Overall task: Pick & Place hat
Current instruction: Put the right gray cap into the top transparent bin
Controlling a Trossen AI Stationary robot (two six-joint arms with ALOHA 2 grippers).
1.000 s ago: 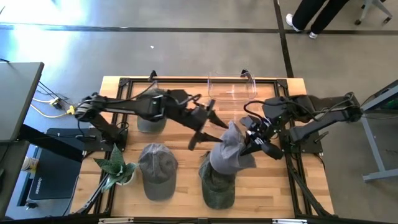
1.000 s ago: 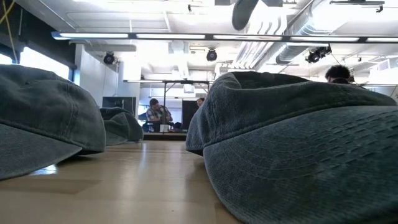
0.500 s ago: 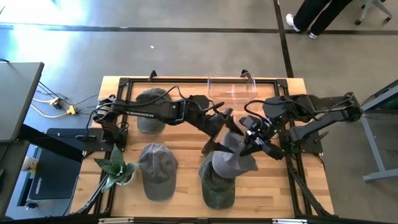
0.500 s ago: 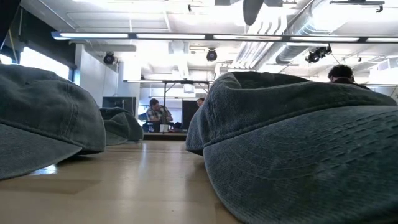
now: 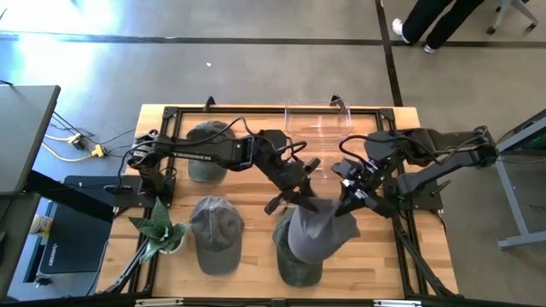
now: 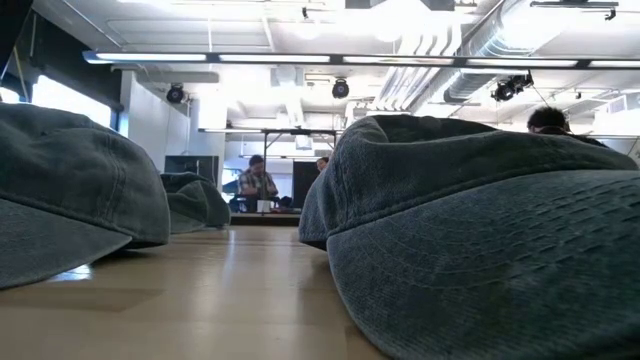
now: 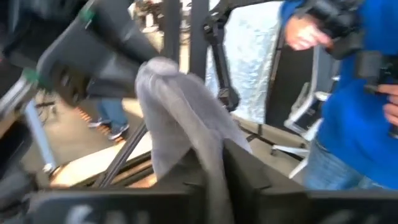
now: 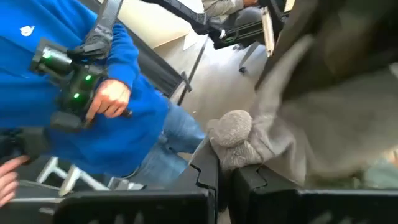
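A grey hat hangs between my two grippers over the middle right of the table. It partly covers a dark green hat that lies on the wood below. My left gripper is shut on the grey hat's left side. My right gripper is shut on its right side. Whether the grey hat touches the green one, I cannot tell. Another grey hat lies near left and a third hat lies far left. My left gripper pinches a fold of the grey hat's cloth between its two fingers, coming slanting down from the table's left. The cloth rises past the fingers in a soft ridge. My right gripper pinches a bunched lump of the hat's cloth between its two fingers, coming from the table's right. The rest of the hat sags slack beside the fingers.
A clear plastic box stands at the far edge. A small potted plant sits near left. A person in a blue top stands at the table's near side holding a controller. Bare wood lies between the hats.
My left gripper has gone toward the table's right and near edge, reached the grey hat that hung from my right gripper, and shut on its left side. The hat has shifted a little toward the near edge and now spreads between both grippers.
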